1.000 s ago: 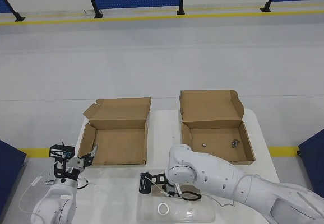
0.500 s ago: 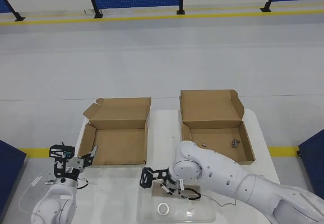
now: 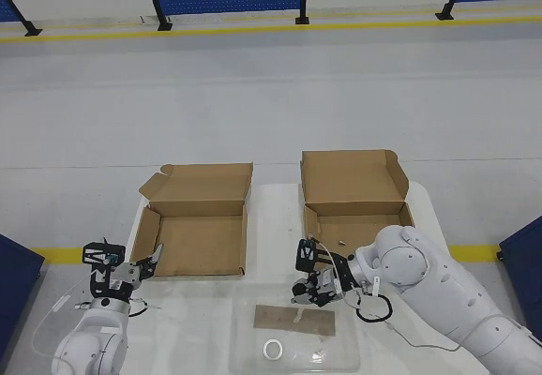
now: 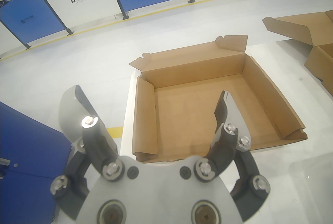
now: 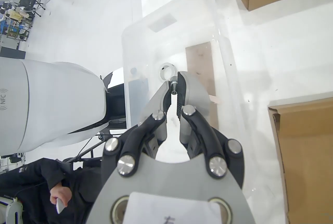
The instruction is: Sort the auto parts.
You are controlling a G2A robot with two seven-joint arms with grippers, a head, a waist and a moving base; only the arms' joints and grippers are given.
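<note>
White table [image 3: 205, 314] on a pale workshop floor: a small bolt [image 5: 173, 86] is pinched at the tips of the right gripper [image 5: 173, 82], held between the clear bin [image 5: 221, 27] and the right box [image 3: 365, 228]. Two parts [image 3: 394, 239] already lie in that box, while only a ring [image 3: 273, 350] still waits in the bin, so the sort looks nearly done. Since the earlier frames the right arm has swung from the bin's left end toward the right box. The left gripper [image 4: 151, 93], jaws spread before the left box [image 4: 221, 105], has not moved.
</note>
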